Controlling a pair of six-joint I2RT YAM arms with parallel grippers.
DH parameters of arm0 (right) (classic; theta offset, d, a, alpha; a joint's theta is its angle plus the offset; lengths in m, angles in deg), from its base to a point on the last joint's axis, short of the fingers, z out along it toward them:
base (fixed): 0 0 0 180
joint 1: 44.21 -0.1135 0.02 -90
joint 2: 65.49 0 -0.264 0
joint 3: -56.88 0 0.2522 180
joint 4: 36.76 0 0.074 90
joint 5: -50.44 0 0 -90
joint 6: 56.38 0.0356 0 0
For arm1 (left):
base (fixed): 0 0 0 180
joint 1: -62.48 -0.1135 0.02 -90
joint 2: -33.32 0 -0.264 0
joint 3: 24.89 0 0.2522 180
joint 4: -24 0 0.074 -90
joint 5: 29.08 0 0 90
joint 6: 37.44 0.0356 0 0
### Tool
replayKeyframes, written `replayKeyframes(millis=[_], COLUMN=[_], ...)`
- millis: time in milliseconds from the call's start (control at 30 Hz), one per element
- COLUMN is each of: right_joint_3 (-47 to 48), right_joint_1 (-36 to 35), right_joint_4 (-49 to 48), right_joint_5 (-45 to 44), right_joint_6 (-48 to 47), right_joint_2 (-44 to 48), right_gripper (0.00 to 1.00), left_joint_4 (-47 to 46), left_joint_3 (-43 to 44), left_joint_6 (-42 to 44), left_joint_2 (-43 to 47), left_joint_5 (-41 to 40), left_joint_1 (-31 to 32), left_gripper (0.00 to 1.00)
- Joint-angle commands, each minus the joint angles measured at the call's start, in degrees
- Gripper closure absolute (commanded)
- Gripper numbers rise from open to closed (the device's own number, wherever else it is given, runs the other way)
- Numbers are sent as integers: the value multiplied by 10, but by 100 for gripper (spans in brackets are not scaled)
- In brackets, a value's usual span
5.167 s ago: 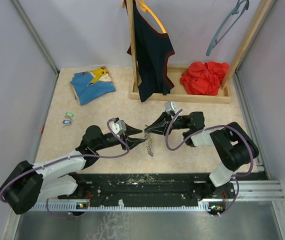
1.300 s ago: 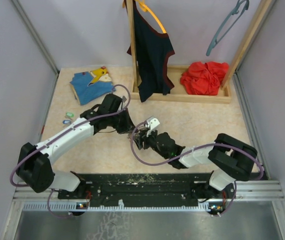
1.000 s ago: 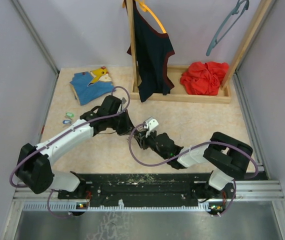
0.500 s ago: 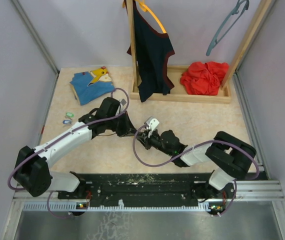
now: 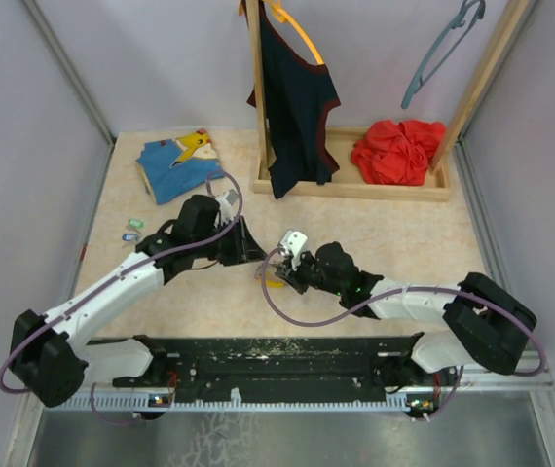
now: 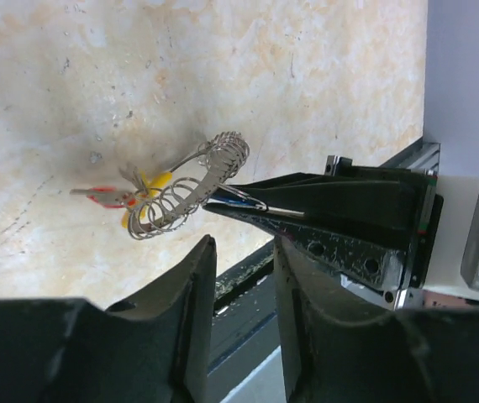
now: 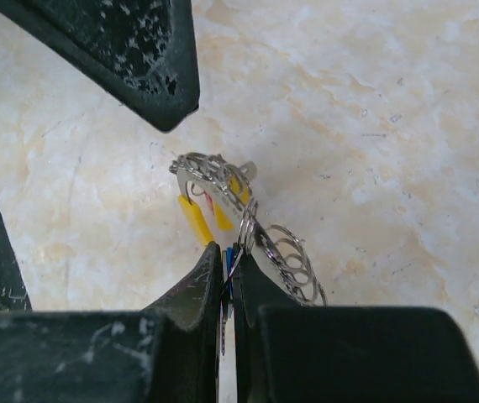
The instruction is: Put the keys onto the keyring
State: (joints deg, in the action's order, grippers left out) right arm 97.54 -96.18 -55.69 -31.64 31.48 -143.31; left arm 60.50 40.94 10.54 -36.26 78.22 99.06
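Right gripper (image 7: 227,250): clamped on keyring (image 7: 214,186), maybe blue key (image 7: 229,267) too.
Long axis: runs ahead of its tips.
Left gripper (image 6: 244,252): narrow gap, empty.

**Two white-and-black arms, black pincers**

The left arm (image 5: 112,284) and right arm (image 5: 416,302) share white link shells, bulky black joint housings and a purple-grey cable (image 5: 316,317) running loosely along each. A small white camera block (image 5: 293,240) sits on the right wrist. The left pincer (image 6: 244,245) has scuffed matte-black tapered fingers (image 6: 191,319). The right pincer (image 7: 227,256) has black fingers speckled with pale scuffs. Behind them is a black plate (image 6: 349,252) with small round screws, then a white and grey housing (image 6: 462,235).
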Motion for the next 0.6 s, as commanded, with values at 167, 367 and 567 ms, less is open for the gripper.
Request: replayKeyframes(millis=[167,367,567], right_joint_3=[98,153,192], right_joint_1=[11,18,24], right_joint_4=[224,333,390], right_joint_5=[48,72,89], right_joint_6=[-72,-110,-139], right_joint_2=[70,78,85], right_gripper=[100,100,100], left_joint_4=[-215,-385,-537], left_joint_3=[-124,-223,-288], left_joint_6=[187,306,407], left_joint_2=[108,164,147], left_joint_5=[16,72,171], left_joint_1=[0,0,0], left_gripper=[36,31,30])
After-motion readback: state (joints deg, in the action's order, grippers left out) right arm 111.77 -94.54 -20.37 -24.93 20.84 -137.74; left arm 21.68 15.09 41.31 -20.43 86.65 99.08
